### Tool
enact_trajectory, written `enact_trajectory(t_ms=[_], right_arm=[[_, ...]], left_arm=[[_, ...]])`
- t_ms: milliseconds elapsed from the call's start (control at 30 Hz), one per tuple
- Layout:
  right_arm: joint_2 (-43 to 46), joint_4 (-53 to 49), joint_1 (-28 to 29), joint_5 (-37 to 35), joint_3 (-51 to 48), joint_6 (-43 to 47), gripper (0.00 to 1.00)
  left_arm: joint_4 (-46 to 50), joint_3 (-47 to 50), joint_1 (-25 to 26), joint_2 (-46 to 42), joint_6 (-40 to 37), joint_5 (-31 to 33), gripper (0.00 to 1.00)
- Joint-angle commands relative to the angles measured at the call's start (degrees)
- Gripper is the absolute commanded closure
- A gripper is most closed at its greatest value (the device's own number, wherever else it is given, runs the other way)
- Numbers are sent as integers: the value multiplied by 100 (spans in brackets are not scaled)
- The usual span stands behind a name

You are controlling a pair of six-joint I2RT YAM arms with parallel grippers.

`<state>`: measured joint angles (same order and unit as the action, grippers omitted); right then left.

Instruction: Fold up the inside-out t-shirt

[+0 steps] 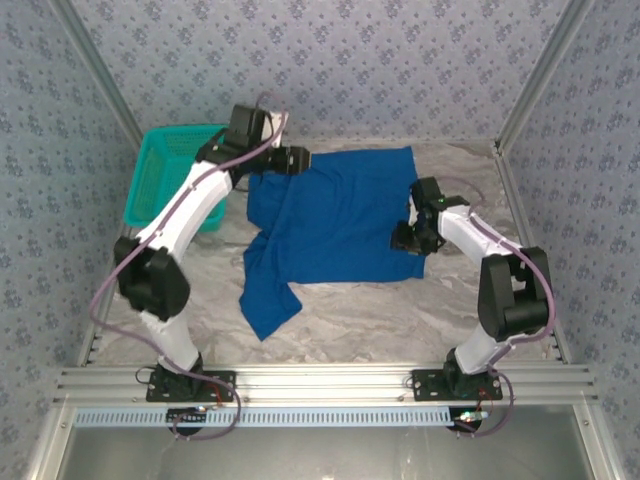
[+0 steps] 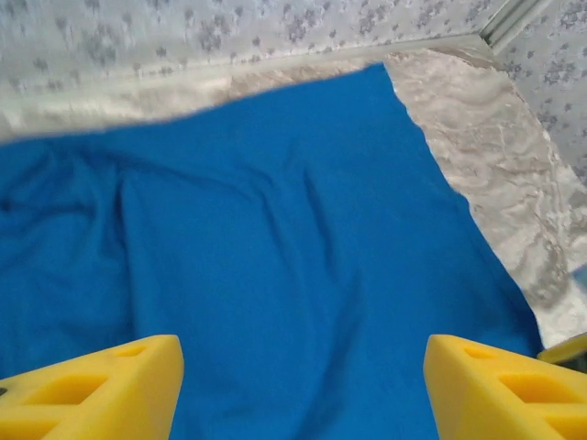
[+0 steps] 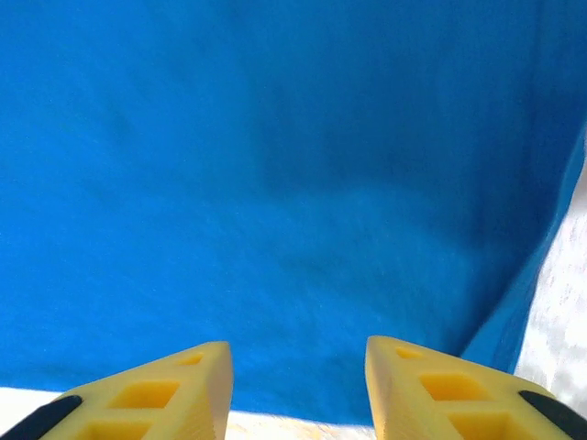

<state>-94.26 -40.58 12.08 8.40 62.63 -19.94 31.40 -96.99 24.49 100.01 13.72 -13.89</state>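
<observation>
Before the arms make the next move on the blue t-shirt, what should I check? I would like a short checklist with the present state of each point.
1. Left pincer open, holding nothing: ok.
2. Right pincer open, over the edge of the t-shirt: ok.
3. T-shirt lying flat and smooth: not ok. It has creases, and one flap points toward the arms.
4. Basket apart from the t-shirt: cannot tell, because the left arm covers the gap.
5. Bare table beside the t-shirt for folding: ok.
</observation>
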Motion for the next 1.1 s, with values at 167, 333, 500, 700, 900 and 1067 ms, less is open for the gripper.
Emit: enact_trajectory(t_ms=[167,333,500,700,900,1067], right_arm=[[331,-709,143,-1657,-260,-334,55],[-162,-584,170,-1713,-91,-368,55],[-533,-611,83,-1833,21,-388,57],[-477,-1147,-415,-2526,241,-228,70],[-687,-1334,-1153,-3288,516,3,76],[-272,-1399,-1002,-3180,841,179,73]], left_arm=[[-1326,3660,574,-1497,1144,-63,32],[-2169,4221,609,-931,1162,-438,32],[-2526,4529,575,-431,1062,-286,32],[-2858,5108,377,-91,1225,-82,36],[-3014,5559,345,-45,1203,-5,39],[-3277,5700,391,-69,1360,-332,39]])
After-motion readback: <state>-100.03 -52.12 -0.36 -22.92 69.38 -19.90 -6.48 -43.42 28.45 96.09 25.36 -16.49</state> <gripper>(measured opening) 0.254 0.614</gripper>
